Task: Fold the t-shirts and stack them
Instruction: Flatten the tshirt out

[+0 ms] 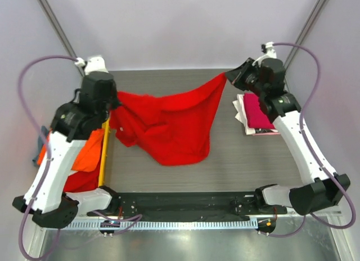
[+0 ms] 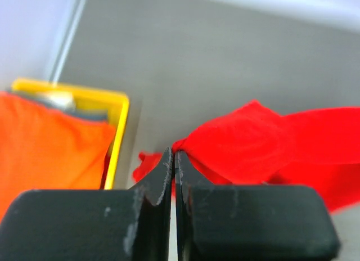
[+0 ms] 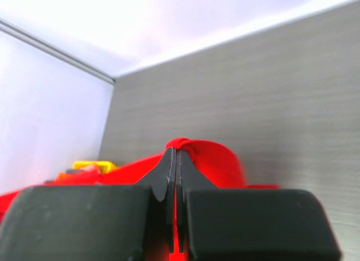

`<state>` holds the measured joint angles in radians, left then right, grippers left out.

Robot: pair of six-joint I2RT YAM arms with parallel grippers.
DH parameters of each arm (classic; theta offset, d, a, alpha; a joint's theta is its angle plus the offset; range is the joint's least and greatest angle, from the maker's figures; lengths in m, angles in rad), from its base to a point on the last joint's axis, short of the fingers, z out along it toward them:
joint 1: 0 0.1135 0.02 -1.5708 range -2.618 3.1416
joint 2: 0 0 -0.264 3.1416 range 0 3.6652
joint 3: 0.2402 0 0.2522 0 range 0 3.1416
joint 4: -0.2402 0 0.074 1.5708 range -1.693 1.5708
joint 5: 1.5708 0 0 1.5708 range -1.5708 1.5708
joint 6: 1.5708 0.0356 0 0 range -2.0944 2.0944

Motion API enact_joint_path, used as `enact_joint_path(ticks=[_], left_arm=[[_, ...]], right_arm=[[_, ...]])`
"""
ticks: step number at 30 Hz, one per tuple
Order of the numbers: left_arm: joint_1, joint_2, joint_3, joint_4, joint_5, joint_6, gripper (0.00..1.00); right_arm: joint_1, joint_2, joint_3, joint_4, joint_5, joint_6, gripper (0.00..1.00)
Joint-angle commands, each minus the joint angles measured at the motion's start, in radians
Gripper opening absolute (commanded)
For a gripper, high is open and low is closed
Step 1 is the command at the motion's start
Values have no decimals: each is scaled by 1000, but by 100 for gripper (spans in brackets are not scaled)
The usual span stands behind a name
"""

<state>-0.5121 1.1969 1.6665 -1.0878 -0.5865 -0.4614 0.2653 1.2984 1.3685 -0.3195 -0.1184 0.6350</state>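
Where the overhead view starts on the left, a yellow crate sits at the table's left edge, largely under the left arm. Contents: an orange shirt bunched on top and a red cloth nearer the arm bases. What lies deeper in the crate cannot be made out.

Just right of the crate, the left gripper is pinched tight on one corner of the red shirt, with no gap showing between its fingers beyond the cloth. The shirt hangs as a sagging sheet across the middle of the table, and its lowest fold looks to reach the surface toward the near side. Its far-right corner is held by the right gripper, fingers likewise pressed together on a rounded bunch of red fabric.

At the right, beside the right arm, lies a folded pile: a pink shirt on top and a white shirt showing at its left edge.

View differences: only the overhead camera shows the whole span of the red shirt and the folded pile. The left wrist camera shows the crate's corner and the orange shirt filling it up to the rim, plus the pinch itself, which the arm hides from above. The right wrist camera shows its own pinch close up, with the crate small in the distance at lower left.
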Motion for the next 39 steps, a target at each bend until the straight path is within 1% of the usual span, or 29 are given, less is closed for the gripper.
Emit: enact_joint_path(ticks=[1,2,3,4,5,6,8,9,10,13,15,18,23,27,29,30,32,33,34,36,37,39], left_arm=[[4,-83,148,57,-67,44,0],[6,-108,150,104,-41,50,0],[6,-176,128,132,-26,52,0],[4,-212,109,159,-12,49,0],[4,-256,83,219,8,43,0],[6,-332,29,248,36,34,1],[6,-413,-23,316,53,26,1],[4,-443,-62,331,54,26,0],[4,-503,-76,344,50,26,1],[4,-581,-102,365,25,29,0],[4,-614,-123,400,28,35,0],[6,-622,-108,408,53,26,0],[6,-563,-34,414,94,10,1],[4,-470,-43,472,76,9,0],[6,-421,-71,526,35,6,0],[6,-357,-77,540,-14,3,0],[4,-281,-70,560,-51,-3,0],[6,-193,-64,563,-71,-3,0],[7,-154,-54,571,-72,0,0],[20,-65,-22,595,-52,-2,0],[32,23,-8,600,-29,-14,0],[81,111,39,609,14,-42,0]], right_arm=[[-37,-89,92,-96,-21,-44,1],[-41,-112,93,-102,-9,-47,1],[-43,-167,89,-111,21,-50,1],[-43,-206,78,-113,81,-52,1],[-43,-244,64,-115,114,-54,1],[-43,-323,38,-115,161,-55,1],[-44,-394,18,-115,213,-72,1],[-43,-434,15,-113,223,-80,1],[-43,-497,12,-115,230,-89,1],[-43,-614,14,-115,221,-115,1],[-43,-654,21,-118,212,-127,1],[-43,-705,52,-130,197,-126,1],[-43,-709,116,-147,178,-110,1],[-43,-651,123,-162,223,-107,1],[-43,-610,116,-167,244,-109,1],[-43,-561,106,-165,249,-109,1],[-43,-504,84,-164,269,-101,1],[-43,-475,81,-159,276,-98,1],[-43,-412,78,-161,279,-100,1],[-43,-355,50,-135,290,-94,1],[-43,-293,40,-121,292,-90,1],[-43,-226,9,-64,296,-86,1]])
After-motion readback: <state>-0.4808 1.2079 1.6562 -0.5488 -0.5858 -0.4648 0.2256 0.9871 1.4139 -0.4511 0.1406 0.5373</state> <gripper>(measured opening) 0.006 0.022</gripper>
